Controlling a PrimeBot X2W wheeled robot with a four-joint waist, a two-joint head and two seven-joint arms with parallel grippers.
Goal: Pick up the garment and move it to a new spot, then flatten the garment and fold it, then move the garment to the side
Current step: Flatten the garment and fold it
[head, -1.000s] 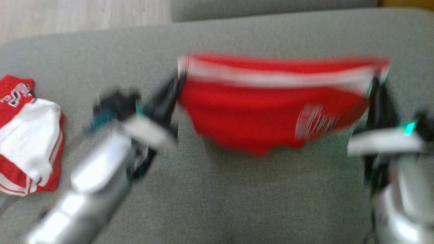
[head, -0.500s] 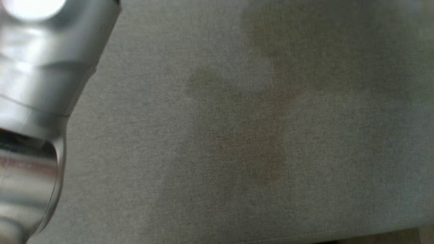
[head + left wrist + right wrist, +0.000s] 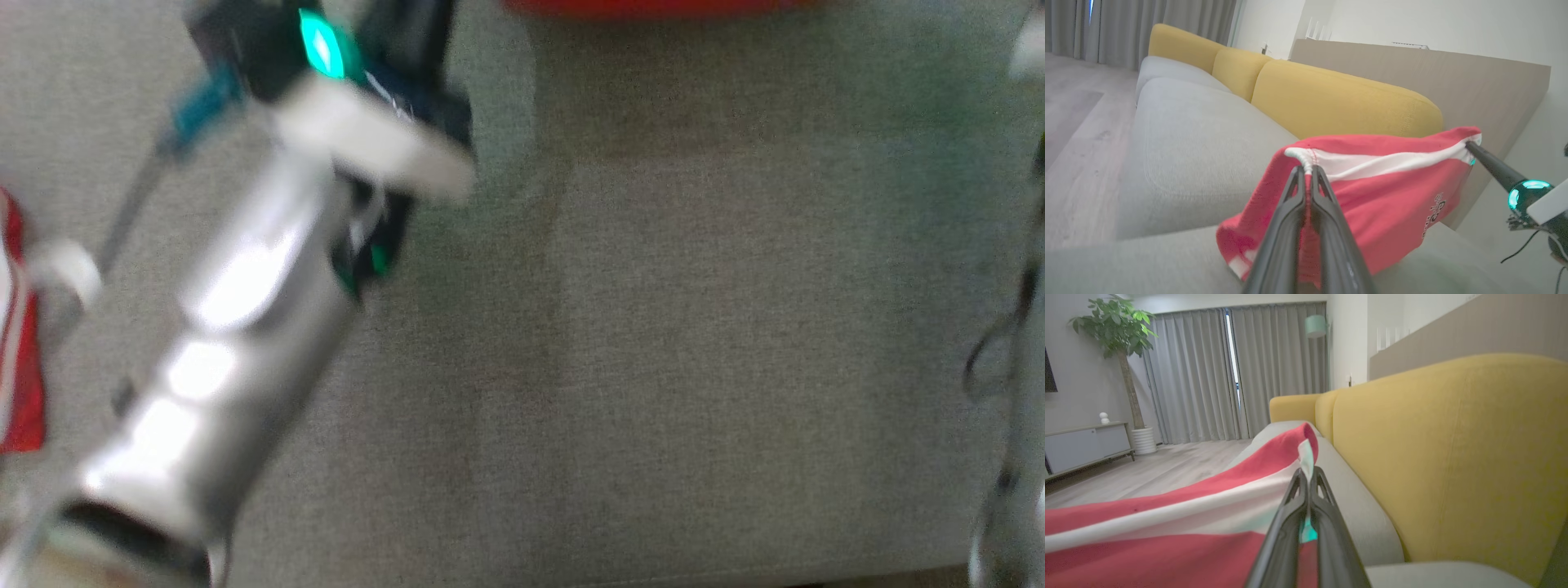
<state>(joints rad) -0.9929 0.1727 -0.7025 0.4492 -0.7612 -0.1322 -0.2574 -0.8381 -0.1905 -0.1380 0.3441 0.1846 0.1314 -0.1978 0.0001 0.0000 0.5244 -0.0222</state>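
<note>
Sofa (image 3: 1180, 134), L pincer (image 3: 1306, 170), R pincer (image 3: 1307, 471) on garment (image 3: 1392, 204)

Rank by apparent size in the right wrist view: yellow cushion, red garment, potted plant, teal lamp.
1. yellow cushion, though nearness to the camera inflates it
2. red garment, also close and cut off by the frame
3. potted plant
4. teal lamp

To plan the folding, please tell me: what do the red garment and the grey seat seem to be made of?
Red garment: thin, matte knit, probably synthetic jersey; it sags in soft folds between its held corners.
Grey seat: woven upholstery fabric, matte; a fine grainy weave shows.
</note>
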